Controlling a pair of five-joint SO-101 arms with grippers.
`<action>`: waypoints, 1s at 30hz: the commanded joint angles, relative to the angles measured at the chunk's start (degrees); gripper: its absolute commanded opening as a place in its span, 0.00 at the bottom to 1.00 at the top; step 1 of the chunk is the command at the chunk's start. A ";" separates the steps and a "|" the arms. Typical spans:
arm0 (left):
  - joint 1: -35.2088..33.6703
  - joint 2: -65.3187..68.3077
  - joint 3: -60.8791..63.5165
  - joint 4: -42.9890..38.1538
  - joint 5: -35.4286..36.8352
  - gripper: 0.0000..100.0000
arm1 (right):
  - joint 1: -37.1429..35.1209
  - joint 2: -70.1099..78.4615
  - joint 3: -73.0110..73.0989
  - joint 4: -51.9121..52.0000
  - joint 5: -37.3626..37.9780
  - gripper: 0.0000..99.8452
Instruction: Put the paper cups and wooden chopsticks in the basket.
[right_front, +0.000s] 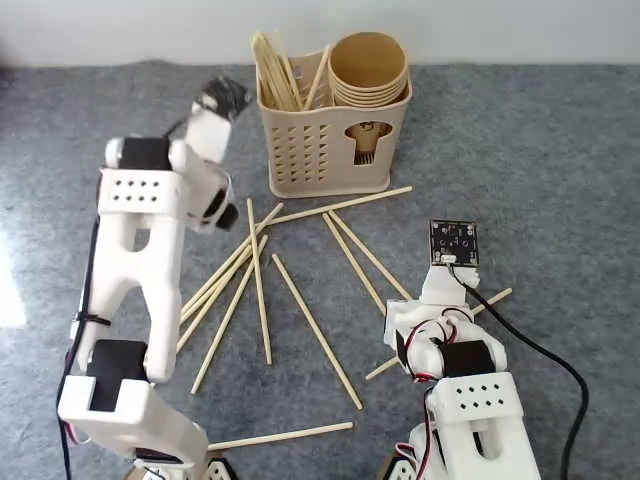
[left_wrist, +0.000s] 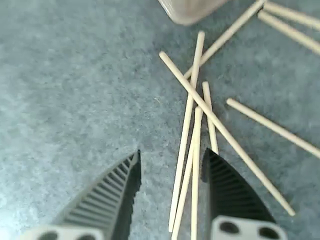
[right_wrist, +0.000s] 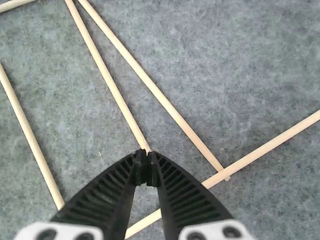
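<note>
My left fingers (left_wrist: 120, 192) hung half open, empty, straddling pale wooden chopsticks (left_wrist: 186, 135); lowering straight and pinching one seemed best. My right fingers (right_wrist: 146, 165) sat pressed together.

Gripper states.
Left gripper (left_wrist: 171, 155) held jaws apart; right gripper (right_wrist: 146, 161) pointed down, jaws pressed together.

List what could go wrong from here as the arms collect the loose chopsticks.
1. The left gripper hangs open over crossed chopsticks; closing may catch several, and one could slip out.
2. The right gripper is shut at the very end of one chopstick; an end hold, if any, would likely let it swing or drop.
3. The basket is crowded by the paper cups, so another chopstick may snag the rim.
</note>
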 joint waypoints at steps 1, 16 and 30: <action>-0.18 -3.16 7.25 -7.21 -3.52 0.20 | -0.31 -0.66 -0.35 -0.84 0.53 0.01; 2.02 -2.55 25.10 -24.44 -6.07 0.20 | -0.31 -0.57 -0.35 -0.84 0.53 0.01; 2.20 -1.76 30.29 -32.88 -5.89 0.19 | -0.31 -0.48 -0.35 -0.84 0.53 0.01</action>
